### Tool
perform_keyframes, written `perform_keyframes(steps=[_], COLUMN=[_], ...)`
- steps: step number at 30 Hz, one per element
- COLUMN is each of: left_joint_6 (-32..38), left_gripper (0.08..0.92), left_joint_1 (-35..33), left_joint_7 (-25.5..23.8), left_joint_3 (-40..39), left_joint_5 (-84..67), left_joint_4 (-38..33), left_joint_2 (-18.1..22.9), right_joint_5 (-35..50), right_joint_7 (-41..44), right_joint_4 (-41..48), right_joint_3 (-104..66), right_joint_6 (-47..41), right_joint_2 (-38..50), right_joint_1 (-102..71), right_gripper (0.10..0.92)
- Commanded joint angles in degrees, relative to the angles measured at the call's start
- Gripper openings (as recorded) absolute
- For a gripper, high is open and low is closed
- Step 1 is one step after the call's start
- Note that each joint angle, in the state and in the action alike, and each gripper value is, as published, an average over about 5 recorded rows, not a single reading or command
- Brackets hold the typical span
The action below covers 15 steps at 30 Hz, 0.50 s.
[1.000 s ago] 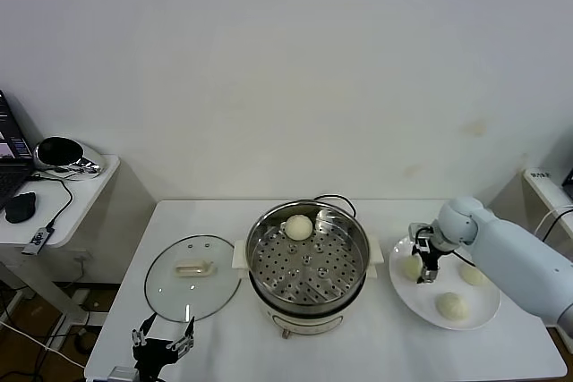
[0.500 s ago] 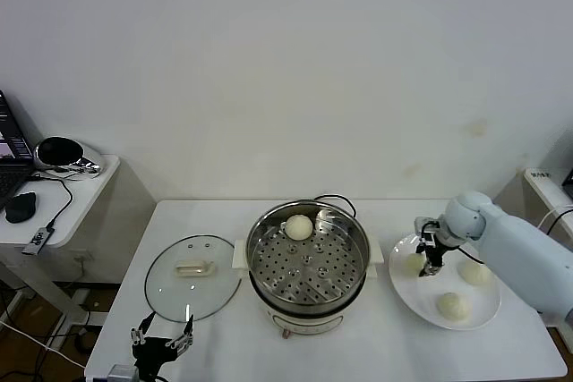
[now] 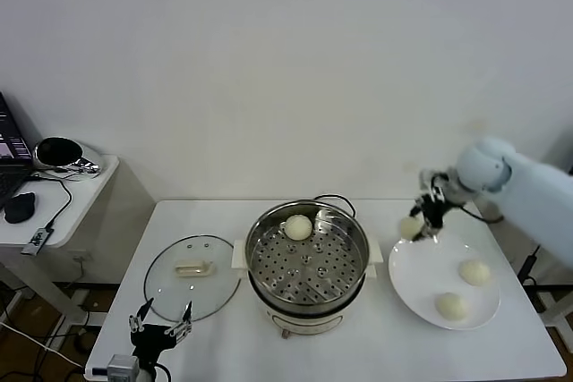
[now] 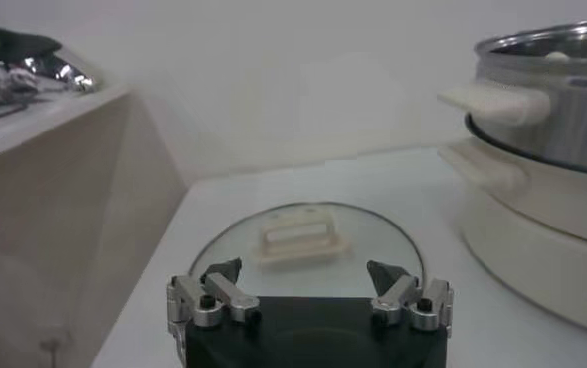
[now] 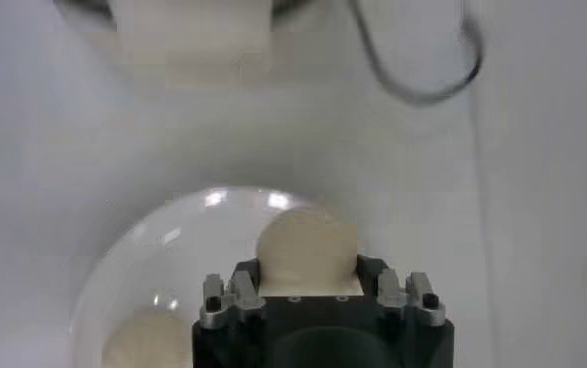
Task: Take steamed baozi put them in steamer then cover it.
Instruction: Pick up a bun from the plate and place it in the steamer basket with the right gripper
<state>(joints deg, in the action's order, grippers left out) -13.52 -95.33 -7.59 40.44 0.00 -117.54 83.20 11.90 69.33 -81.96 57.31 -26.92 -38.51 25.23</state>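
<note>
Head view: right gripper [image 3: 424, 217] has come up off the plate [image 3: 421, 285] with a bun [image 3: 411, 227] clamped between its fingers, hanging above the plate's far left rim, between plate and steamer [image 3: 307, 266]. A second ago it was down on the plate with three buns there; now two buns [image 3: 464, 289] are left on the plate, toward the table's [image 3: 215, 337] right edge. My read: pick done, next leg is the carry left over the pot. One bun [image 3: 298, 227] sits at the back of the perforated tray, so two are accounted for and two remain. Lid [image 3: 192, 276] lies flat on the table left of the steamer, handle up, handle's long axis roughly parallel to the table's front edge. Buns are round, no axis to speak of. Left gripper [image 3: 159, 325] is parked at the front left corner, near the lid. Left wrist view: left fingers spread wide, nothing between them, lid [image 4: 307, 252] just ahead, steamer [image 4: 548, 170] beside it. Right wrist view: bun [image 5: 306, 253] gripped between the fingers, plate [image 5: 163, 271] below it.
</note>
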Motion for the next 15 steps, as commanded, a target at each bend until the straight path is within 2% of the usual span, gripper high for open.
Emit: perform_keyframes(steps=[1,7,15], left_joint_6=[-1.3,-2.0,-2.3], left_gripper=[0.823,0.823,0.823], left_joint_1=[1.2,1.2,0.9], left_joint_7=[0.1,0.1,0.0], left_joint_3=[0.4,1.1,1.5], left_joint_5=[1.5,1.5,1.4], left_joint_4=[-1.0,-2.3,-4.3], left_joint_2=[1.0,1.8,2.4], right_joint_5=[18.2,20.4,18.2], right_joint_7=[0.4,-1.4,-3.1], right_joint_4=[-6.1,-4.7,1.6], right_joint_3=[15.2,16.2,15.2], right_joint_6=[-7.1,-10.3,-12.1], right_joint_2=[-8.0,-16.7,-27.0], right_joint_1=[19.6,17.7,10.8], right_gripper=[0.594,0.594,0.594])
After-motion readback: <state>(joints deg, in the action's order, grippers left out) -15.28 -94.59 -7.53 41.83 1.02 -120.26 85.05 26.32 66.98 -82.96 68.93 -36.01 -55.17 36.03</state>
